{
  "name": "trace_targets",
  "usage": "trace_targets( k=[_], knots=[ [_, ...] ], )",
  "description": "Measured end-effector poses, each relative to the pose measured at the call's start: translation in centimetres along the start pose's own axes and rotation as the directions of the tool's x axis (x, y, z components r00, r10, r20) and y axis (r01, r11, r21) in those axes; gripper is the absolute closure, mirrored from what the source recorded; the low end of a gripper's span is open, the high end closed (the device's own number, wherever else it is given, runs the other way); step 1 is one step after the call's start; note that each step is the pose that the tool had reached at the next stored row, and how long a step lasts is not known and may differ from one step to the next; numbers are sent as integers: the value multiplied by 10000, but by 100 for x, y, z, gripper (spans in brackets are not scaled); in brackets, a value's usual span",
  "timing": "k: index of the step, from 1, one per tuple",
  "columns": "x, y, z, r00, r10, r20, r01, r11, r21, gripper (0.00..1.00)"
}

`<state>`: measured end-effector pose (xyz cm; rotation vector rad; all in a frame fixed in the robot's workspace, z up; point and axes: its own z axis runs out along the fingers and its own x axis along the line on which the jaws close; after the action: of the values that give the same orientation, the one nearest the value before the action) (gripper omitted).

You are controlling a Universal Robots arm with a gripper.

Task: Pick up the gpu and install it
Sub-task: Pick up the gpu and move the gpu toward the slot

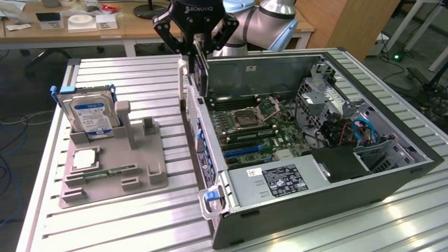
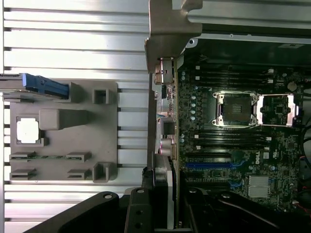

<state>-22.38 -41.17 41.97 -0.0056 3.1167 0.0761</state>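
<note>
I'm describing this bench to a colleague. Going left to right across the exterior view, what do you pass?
From the left: hard drive → gpu, gripped in the pincer → CPU socket → blue cables.

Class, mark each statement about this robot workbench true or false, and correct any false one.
1. The gripper grips the gpu, held on edge. True.
2. The drive lies flat inside the case. False: the hard drive stands upright in the gray holder, outside the computer case.
3. The gpu is seated on the board. False: it hangs in the gripper at the case's rim, off the motherboard.
4. The processor socket has its cover flipped open. True.
</note>
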Motion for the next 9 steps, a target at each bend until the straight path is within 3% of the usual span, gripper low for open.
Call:
trace_targets(
  k=[9],
  knots=[
    [-61, 0, 2, 10000, -1, 0, 1, 10000, -1, 72]
  ],
)
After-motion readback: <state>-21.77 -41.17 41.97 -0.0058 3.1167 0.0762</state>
